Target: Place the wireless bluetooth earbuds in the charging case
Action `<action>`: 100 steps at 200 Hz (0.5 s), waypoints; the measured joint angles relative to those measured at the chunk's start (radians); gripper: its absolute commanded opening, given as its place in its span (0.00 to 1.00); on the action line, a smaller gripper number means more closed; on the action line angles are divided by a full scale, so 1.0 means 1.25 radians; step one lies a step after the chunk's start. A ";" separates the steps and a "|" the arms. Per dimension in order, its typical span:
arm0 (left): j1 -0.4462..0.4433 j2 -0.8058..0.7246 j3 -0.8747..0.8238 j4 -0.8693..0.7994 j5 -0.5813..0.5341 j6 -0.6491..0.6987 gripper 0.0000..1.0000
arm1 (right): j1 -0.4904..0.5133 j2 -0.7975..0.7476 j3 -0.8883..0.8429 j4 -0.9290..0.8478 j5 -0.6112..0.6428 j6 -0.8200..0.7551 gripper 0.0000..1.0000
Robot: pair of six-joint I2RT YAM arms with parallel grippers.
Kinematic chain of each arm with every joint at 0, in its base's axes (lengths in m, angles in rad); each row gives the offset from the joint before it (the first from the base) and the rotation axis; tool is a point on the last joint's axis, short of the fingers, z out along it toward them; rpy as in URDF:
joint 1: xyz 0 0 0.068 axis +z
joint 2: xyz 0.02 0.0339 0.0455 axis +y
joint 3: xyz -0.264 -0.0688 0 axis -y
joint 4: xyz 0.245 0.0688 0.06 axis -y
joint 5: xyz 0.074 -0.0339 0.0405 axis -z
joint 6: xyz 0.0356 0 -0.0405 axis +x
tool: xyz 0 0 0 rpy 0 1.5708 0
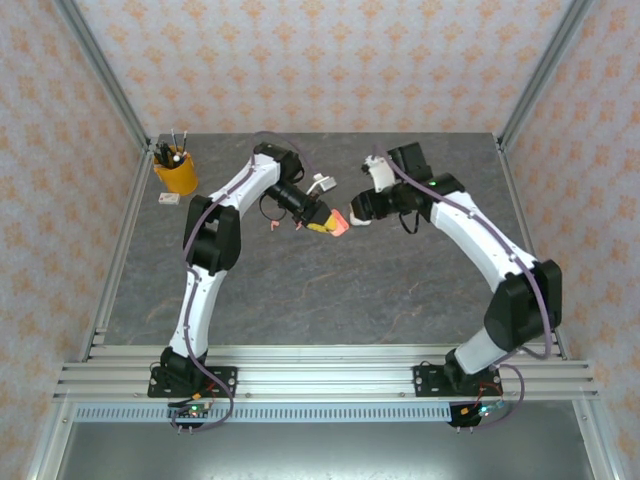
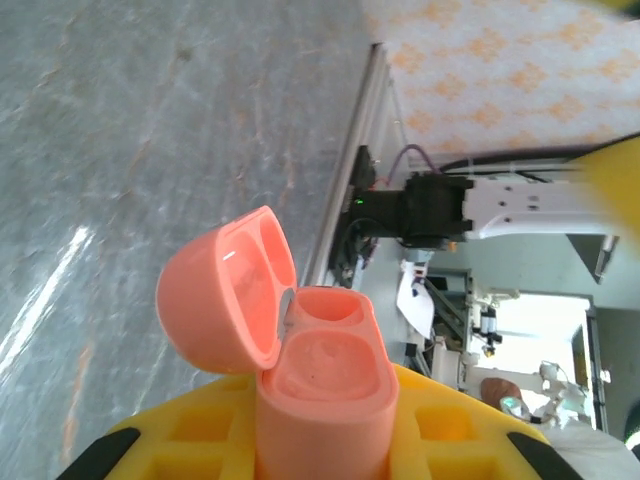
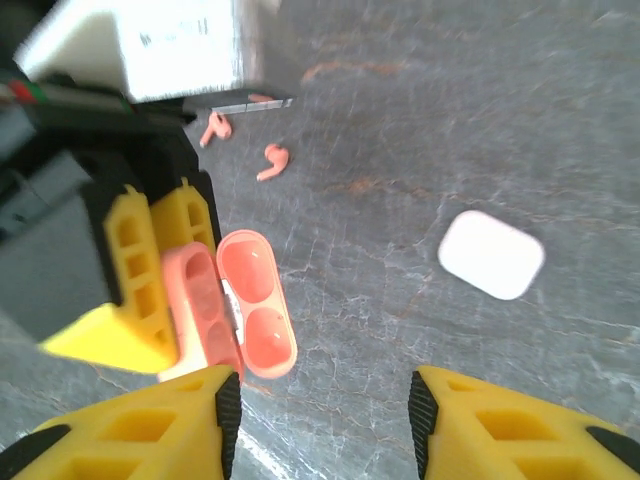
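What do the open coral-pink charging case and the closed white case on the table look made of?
Open coral-pink charging case: likely moulded plastic, smooth and slightly glossy, judging by the bright highlight inside its lid. Closed white rounded case: probably hard plastic, smooth with soft corners; blur leaves its sheen uncertain.

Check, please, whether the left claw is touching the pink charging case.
Touching: the left wrist view shows the pink charging case clamped between the left claw's yellow fingers.

You are looking at smooth, glossy coral plastic on the charging case (image 2: pixel 320 370), matt moulded yellow plastic on the fingers (image 2: pixel 180 445) of your left hand (image 2: pixel 320 450), a satin white plastic case (image 3: pixel 492 254), and a grey, stone-veined worktop (image 3: pixel 450 120) with a dull sheen.
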 measured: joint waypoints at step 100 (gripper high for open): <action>0.000 -0.394 -0.269 0.403 -0.280 -0.298 0.00 | -0.016 -0.122 -0.043 -0.051 0.086 0.249 0.53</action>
